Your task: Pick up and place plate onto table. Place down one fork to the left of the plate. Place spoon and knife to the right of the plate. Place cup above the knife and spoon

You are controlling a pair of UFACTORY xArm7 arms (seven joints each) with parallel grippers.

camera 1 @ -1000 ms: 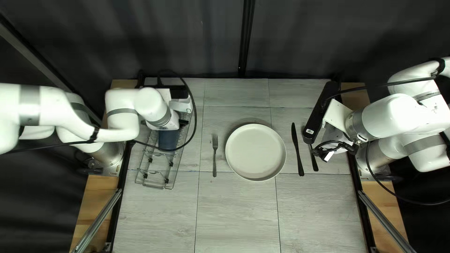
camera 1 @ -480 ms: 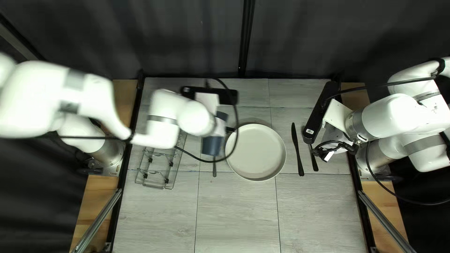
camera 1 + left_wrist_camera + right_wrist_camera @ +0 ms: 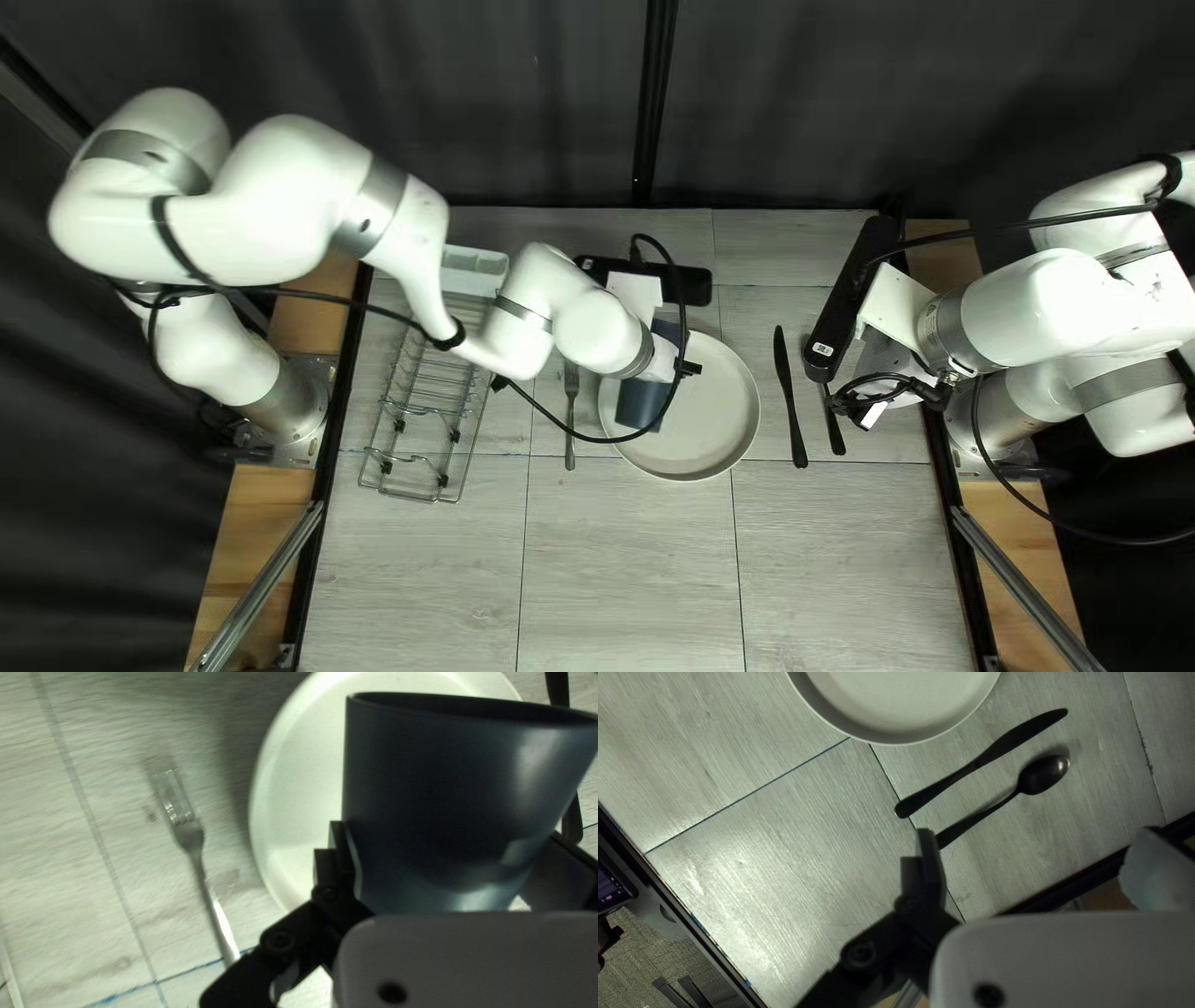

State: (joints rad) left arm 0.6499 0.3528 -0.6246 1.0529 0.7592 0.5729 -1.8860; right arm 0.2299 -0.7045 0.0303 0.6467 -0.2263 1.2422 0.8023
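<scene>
Right now our left gripper (image 3: 660, 364) has the smooth, dark blue tapered cup (image 3: 641, 406) clamped between its two fingers, and we hold it tipped, above the round off-white plate (image 3: 712, 429). That plate lies between the left and right edges of the grey wood-patterned table (image 3: 635, 573). On its left-edge side we see the slim silvery metal fork (image 3: 571, 413), and beyond that, near the left edge, the silvery wire rack (image 3: 436, 500). On the plate's right-edge side lie the long black knife (image 3: 788, 392) and, just beside it and closer to the right edge, the black round-bowled spoon (image 3: 1044, 774). Our right gripper (image 3: 886, 361) stands with its fingers wide apart, nothing gripped, near the table's right edge.
</scene>
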